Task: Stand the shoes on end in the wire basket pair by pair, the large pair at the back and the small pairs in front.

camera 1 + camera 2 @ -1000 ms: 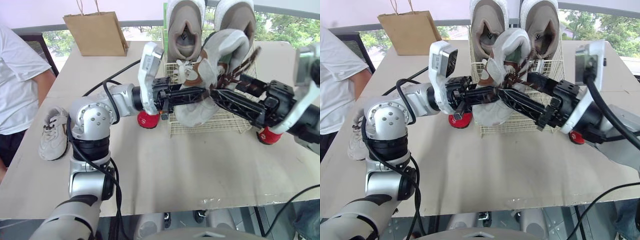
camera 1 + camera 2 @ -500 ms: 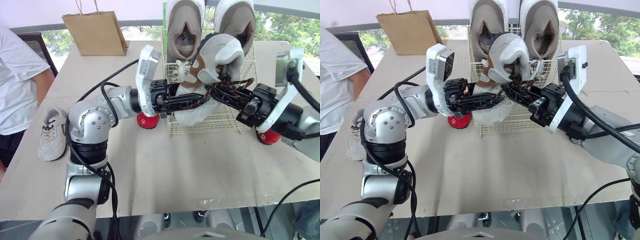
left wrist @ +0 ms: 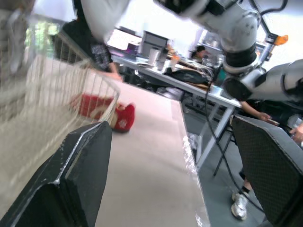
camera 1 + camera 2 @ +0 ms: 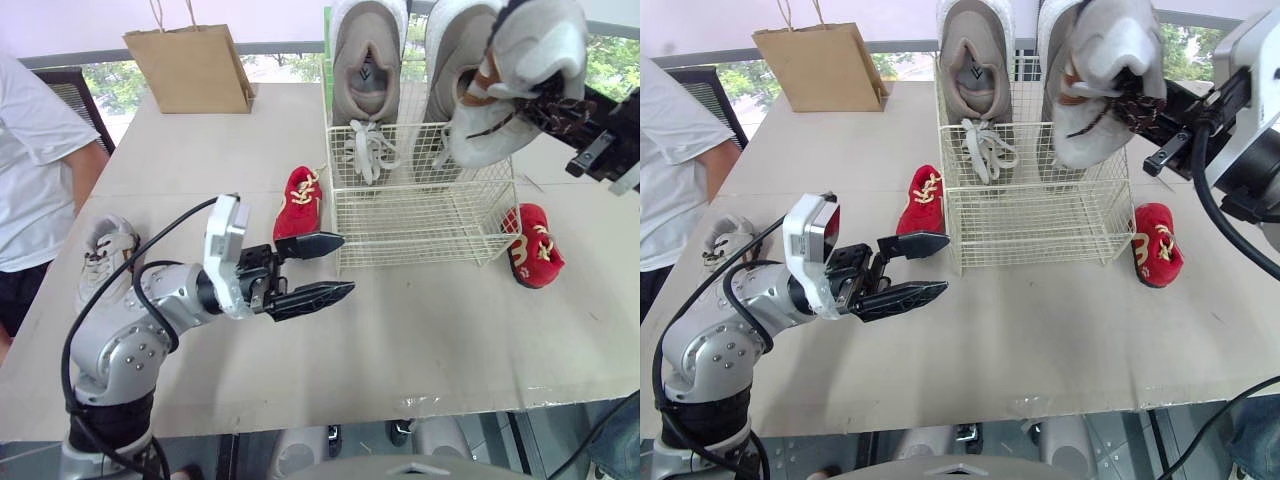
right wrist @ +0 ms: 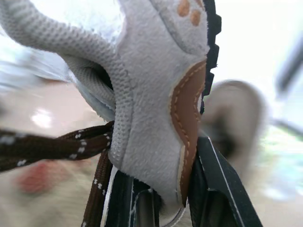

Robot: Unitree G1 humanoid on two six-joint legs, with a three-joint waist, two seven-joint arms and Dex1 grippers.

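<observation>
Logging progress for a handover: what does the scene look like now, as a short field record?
Wire basket: large grey pair on end at back
Right gripper: shut on grey shoe, held over basket's right side
Left gripper: open, holding nothing, over table before basket
Red shoes: on table, one either side of basket
White shoe: near table's left edge

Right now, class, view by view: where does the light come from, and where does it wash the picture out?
Left eye view: daylight enters through the windows behind the table, backlighting the large shoes in the wire basket. Right wrist view: the background beside the grey shoe washes out white. Left wrist view: the brightest glare sits above the far desks.
</observation>
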